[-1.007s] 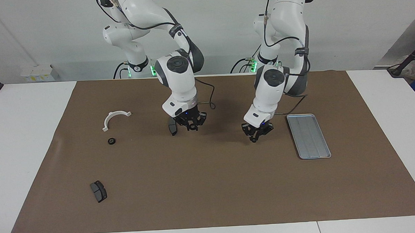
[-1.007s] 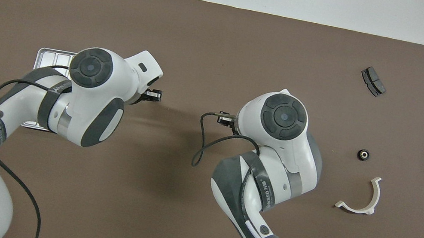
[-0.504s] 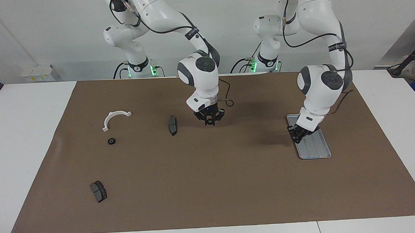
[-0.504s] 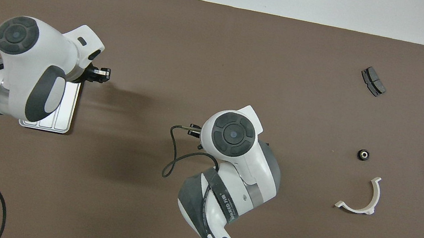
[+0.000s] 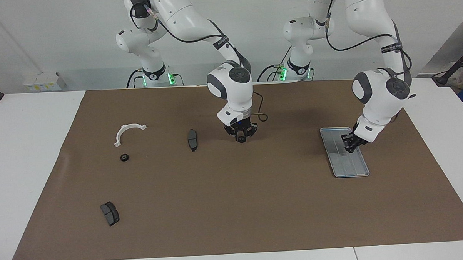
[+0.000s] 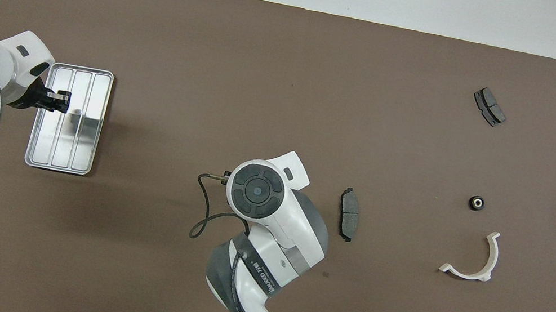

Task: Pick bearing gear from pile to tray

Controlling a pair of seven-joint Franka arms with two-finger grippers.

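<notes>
band on the right arm carries white lettering, not legible. left arm reaches down; left gripper (image 5: 349,146) hangs clenched over the tray (image 5: 335,171); any item in its grip cannot be told. right gripper (image 5: 241,137) points down over the mat (image 5: 234,207), near a brake pad (image 5: 192,140); its state cannot be told. gear (image 5: 124,157) lies on the mat toward the right arm's end, just beside the white bracket (image 5: 128,129), farther from the robots.

Mat centre: bare as I see it; right gripper between tray (image 5: 335,168) and brake pad (image 5: 192,139)
Gear (image 5: 124,157): white bracket (image 5: 128,131) near; otherwise open around it
</notes>
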